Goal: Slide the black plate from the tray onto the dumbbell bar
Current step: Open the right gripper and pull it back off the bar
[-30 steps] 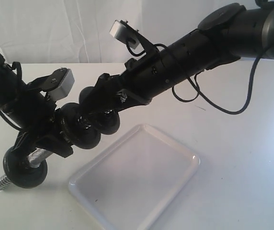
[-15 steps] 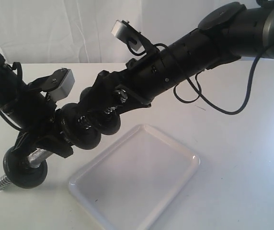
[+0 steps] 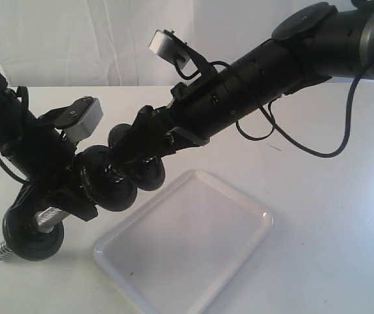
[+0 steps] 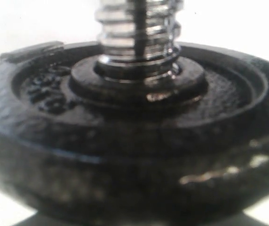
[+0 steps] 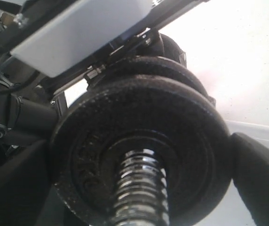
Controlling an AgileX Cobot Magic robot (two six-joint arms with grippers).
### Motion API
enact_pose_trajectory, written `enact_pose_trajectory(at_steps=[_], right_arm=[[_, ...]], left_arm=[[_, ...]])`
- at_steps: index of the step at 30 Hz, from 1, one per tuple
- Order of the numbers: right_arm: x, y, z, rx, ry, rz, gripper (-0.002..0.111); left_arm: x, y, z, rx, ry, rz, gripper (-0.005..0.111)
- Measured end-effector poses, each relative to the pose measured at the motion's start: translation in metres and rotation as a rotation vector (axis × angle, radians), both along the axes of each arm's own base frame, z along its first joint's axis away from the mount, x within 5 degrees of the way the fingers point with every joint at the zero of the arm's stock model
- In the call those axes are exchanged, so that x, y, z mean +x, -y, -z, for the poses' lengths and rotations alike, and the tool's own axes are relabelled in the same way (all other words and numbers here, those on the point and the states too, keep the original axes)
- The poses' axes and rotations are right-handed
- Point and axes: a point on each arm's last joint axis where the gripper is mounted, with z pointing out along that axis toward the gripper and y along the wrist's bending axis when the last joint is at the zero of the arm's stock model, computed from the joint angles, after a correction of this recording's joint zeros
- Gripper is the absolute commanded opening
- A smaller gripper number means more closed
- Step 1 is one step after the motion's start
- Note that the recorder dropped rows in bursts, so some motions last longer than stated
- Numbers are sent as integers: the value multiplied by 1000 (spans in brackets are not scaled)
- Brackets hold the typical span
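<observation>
My left gripper [image 3: 66,196] is shut on the middle of the chrome dumbbell bar [image 3: 46,218], which slants up to the right. One black disc [image 3: 33,234] sits at its low end, and another further up fills the left wrist view [image 4: 134,141] around the thread [image 4: 137,33]. My right gripper [image 3: 135,147] is at the bar's upper end. Its fingers [image 5: 261,179] flank the rim of the black plate [image 5: 139,141], which is on the threaded bar [image 5: 141,193]. That plate's edge [image 3: 150,173] stands close to another disc [image 3: 108,186] further down the bar. The white tray [image 3: 265,219] holds nothing.
The tray lies on a white table [image 3: 331,248] just right of the bar. A white curtain [image 3: 76,39] hangs behind. The right arm [image 3: 272,72] and its cable [image 3: 318,152] cross above the table's far side.
The right gripper has dipped slightly with the bar, its plate no closer to the disc below. The left arm and the bar's low end have dipped slightly.
</observation>
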Motion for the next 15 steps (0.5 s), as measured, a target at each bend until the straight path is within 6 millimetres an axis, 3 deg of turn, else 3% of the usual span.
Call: enact_pose_trajectory(at_steps=[2, 6, 15], right_arm=[[0, 0, 0, 0, 2, -1, 80], [0, 0, 0, 1, 5, -3, 105], [1, -2, -13, 62, 12, 32, 105]], left_arm=[[0, 0, 0, 0, 0, 0, 0], [0, 0, 0, 0, 0, 0, 0], [-1, -8, 7, 108, 25, 54, 0]])
